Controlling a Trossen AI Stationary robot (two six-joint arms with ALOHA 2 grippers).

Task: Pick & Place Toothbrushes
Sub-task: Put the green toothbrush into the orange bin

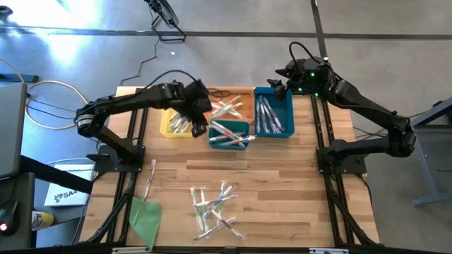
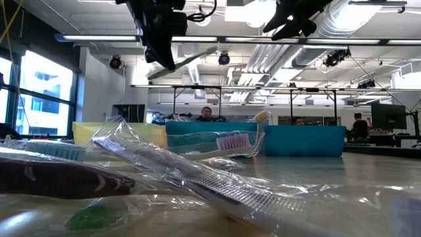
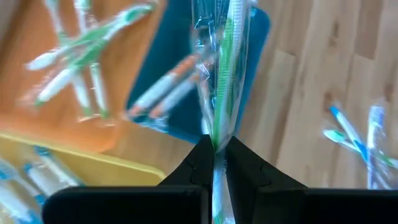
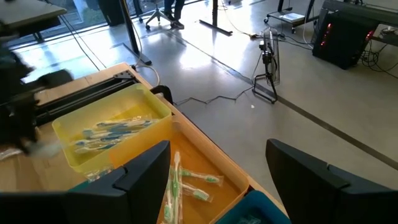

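My left gripper (image 1: 199, 124) is shut on a clear-wrapped green-and-white toothbrush (image 3: 222, 74) above the bins at the table's far side. It also shows high in the low view (image 2: 161, 52). Below it are a yellow bin (image 1: 171, 127), an orange bin (image 1: 229, 97), a teal bin (image 1: 229, 135) and a blue bin (image 1: 274, 113), each with toothbrushes inside. Several loose toothbrushes (image 1: 215, 208) lie on the wood nearer the front. My right gripper (image 4: 217, 168) stands open and empty, raised over the far edge by the blue bin (image 1: 280, 81). My left gripper pinches the wrapped toothbrush near one end (image 3: 216, 140) between its two fingertips. The fingers slant downward and lie across the brush, which runs on past them over the teal bin (image 3: 180, 93). The brush (image 2: 191, 64) is lifted clear and tilted in the air.
A flat green sheet (image 1: 145, 217) lies at the front left, with one lone wrapped toothbrush (image 1: 150, 176) beside it. Bare wood lies between the bins and the loose pile. Cables and a stand sit on the floor beyond the far edge (image 4: 268, 62).
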